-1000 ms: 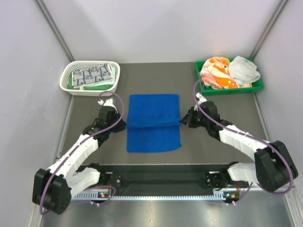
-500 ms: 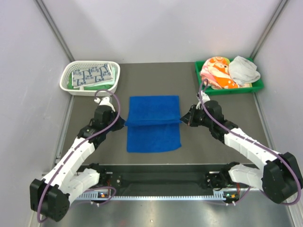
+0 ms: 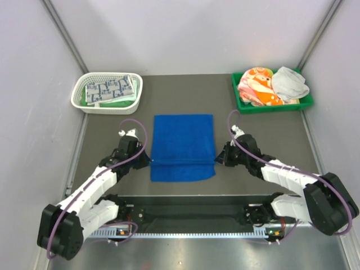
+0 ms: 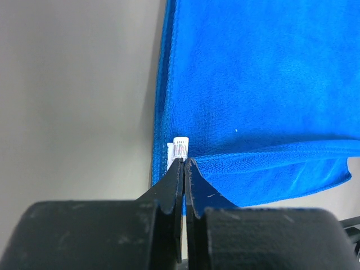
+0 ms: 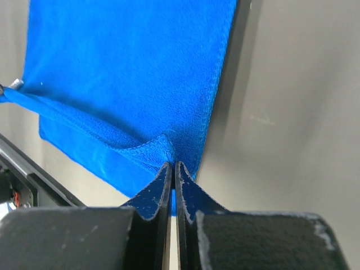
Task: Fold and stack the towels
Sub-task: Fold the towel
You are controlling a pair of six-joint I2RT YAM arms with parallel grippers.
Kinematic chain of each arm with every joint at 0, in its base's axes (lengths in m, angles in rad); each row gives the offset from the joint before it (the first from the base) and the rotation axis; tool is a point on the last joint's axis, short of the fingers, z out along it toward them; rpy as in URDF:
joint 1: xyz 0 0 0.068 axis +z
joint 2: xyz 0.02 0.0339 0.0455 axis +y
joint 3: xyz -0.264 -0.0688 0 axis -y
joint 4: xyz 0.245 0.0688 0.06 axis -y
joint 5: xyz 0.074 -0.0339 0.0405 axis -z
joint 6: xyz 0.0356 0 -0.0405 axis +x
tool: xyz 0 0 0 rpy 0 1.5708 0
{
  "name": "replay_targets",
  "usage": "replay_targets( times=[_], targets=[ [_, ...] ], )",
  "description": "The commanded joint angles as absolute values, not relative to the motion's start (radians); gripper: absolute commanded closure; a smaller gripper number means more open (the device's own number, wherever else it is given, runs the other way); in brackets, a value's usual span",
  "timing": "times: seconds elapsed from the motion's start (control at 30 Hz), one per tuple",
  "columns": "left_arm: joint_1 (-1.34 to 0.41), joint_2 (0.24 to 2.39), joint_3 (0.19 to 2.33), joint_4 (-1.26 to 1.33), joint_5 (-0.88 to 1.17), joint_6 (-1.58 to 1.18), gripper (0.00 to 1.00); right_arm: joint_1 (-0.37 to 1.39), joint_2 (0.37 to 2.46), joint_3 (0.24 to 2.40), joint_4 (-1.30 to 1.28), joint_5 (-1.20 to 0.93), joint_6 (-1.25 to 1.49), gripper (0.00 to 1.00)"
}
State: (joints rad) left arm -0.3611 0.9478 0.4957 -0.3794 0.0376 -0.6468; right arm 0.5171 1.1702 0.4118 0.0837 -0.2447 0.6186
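The left tool [image 4: 184, 163] is pinched shut on the left corner of the turned-over edge of the blue towel [image 3: 183, 140], just beside a small white label [image 4: 180, 148]. The right tool [image 5: 171, 164] is clamped the same way on the right corner. Between them the doubled edge runs straight across the cloth, close to the near hem. A narrow strip of the lower layer shows beyond it on the arms' side. By my reading this first fold is nearly across but not yet laid flush or let go, and a second fold and the stacking look to be left for this towel.

Farther off on the left, the white basket [image 3: 79, 102] holds a folded checked towel [image 3: 109, 89] on top of a pale green towel [image 3: 122, 102], so part of the stack seems done. On the far right, the green tray [image 3: 270, 107] carries an orange-pink towel [image 3: 256, 87] and a grey towel [image 3: 289, 83]. Both are bunched and not yet folded.

A black rail [image 3: 191, 214] with the arm bases sits along the near edge. The surface [image 3: 180, 93] is a dark grey mat, and the blue towel lies at its middle. Plain pale walls [image 3: 191, 34] close it in on three sides, with slanting metal posts [image 3: 64, 34] at the far corners.
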Motion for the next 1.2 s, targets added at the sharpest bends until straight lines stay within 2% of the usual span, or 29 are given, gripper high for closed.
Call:
replay_targets(
  times=[0.0,0.23,0.37,0.4,0.53,0.67,0.8,1.17],
  targets=[
    [-0.360,0.957,0.474,-0.331,0.057,-0.669,1.00,0.545,1.183,0.396,0.167,-0.230,0.632,1.00],
    [-0.362,0.977,0.454,-0.333,0.080,-0.680,1.00,0.568,1.200,0.380,0.187,-0.230,0.643,0.99],
    [-0.361,0.971,0.451,-0.348,0.095,-0.698,1.00,0.583,1.180,0.373,0.178,-0.233,0.646,0.92],
    [-0.362,0.968,0.449,-0.351,0.100,-0.703,1.00,0.586,1.174,0.365,0.176,-0.233,0.647,0.86],
    [-0.362,0.957,0.443,-0.374,0.113,-0.713,1.00,0.600,1.137,0.350,0.160,-0.232,0.653,0.84],
    [-0.364,0.939,0.428,-0.390,0.141,-0.735,0.92,0.604,1.101,0.330,0.127,-0.224,0.655,0.81],
    [-0.364,0.916,0.426,-0.419,0.159,-0.753,0.79,0.607,1.048,0.314,0.085,-0.216,0.658,0.80],
    [-0.364,0.900,0.515,-0.508,0.143,-0.775,0.74,0.635,0.949,0.362,-0.064,-0.147,0.658,0.77]
  ],
)
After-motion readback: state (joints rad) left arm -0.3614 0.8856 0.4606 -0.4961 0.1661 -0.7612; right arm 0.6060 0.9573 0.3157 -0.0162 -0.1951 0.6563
